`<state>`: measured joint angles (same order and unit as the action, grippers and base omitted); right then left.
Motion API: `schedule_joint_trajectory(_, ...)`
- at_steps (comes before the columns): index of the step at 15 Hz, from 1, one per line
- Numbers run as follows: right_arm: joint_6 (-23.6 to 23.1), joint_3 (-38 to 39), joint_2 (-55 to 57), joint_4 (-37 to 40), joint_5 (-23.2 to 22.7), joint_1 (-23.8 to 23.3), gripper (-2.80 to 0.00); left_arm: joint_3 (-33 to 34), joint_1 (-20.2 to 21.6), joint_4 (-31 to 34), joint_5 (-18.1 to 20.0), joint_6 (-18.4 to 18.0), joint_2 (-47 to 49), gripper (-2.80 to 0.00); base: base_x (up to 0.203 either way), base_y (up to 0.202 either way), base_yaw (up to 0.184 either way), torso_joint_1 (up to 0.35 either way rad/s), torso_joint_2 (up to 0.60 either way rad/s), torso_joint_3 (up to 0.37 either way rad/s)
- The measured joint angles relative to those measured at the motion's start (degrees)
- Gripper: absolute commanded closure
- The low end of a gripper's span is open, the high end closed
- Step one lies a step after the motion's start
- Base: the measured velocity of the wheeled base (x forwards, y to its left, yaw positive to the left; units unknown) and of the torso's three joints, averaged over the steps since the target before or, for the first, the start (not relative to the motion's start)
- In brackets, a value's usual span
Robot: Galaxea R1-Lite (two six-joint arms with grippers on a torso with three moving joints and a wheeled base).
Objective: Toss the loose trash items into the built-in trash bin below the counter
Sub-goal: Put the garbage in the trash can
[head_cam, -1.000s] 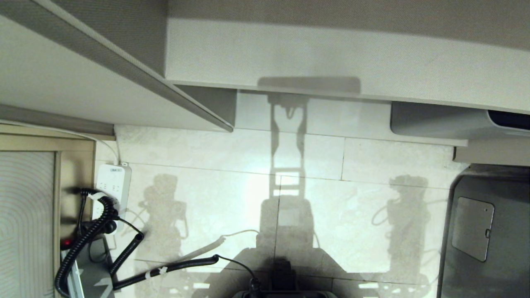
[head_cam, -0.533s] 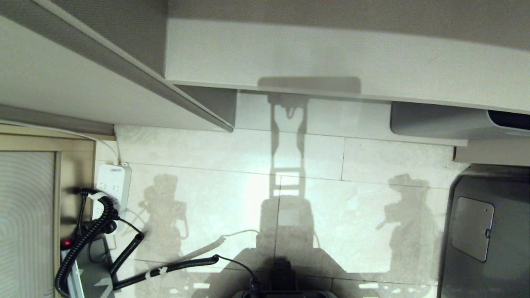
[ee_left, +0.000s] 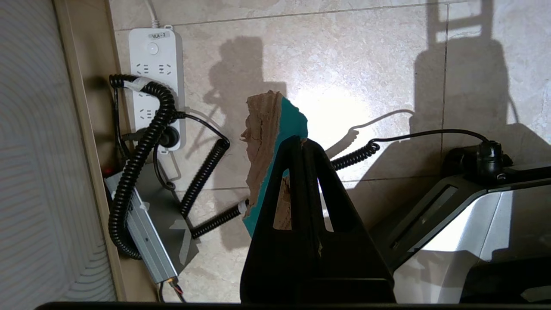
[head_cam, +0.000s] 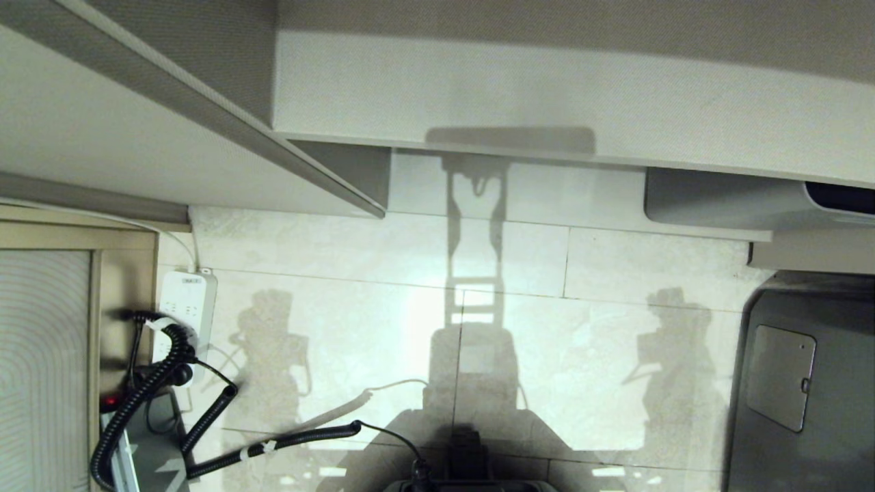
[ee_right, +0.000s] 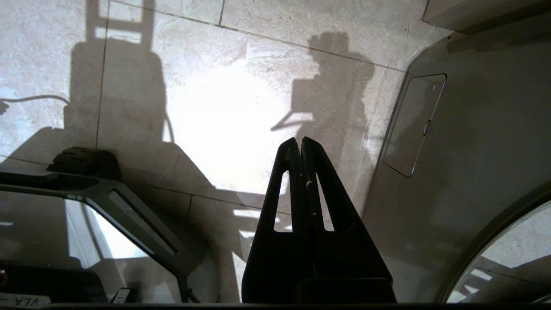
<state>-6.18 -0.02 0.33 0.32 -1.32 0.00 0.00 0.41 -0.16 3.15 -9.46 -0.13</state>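
Left end effector (ee_left: 303, 144) clamped a torn cardboard scrap (ee_left: 269, 142), teal one side | right end effector (ee_right: 301, 144) closed, empty | floor tiles (head_cam: 355, 321) beyond, power strip (ee_left: 157, 73) | bin flap, worktop unseen; scrap undelivered.

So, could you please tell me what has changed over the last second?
Only the right arm's shadow on the floor tiles changed shape, so that arm shifted. The power strip, coiled cable and cabinet fronts stayed put.
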Motion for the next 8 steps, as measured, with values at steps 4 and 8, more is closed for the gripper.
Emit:
schedule_joint_trajectory(4,0.3,0.0,-0.3,-0.1,0.0,0.0,0.00,0.0,0.0,0.1,-0.8,0.7,0.0,0.00,0.000,0.000,0.000,0.000,0.00,0.000)
schedule_joint_trajectory(8,0.5,0.0,-0.3,-0.1,0.0,0.0,0.00,0.0,0.0,0.0,-0.9,0.7,0.0,0.00,0.000,0.000,0.000,0.001,0.00,0.020)
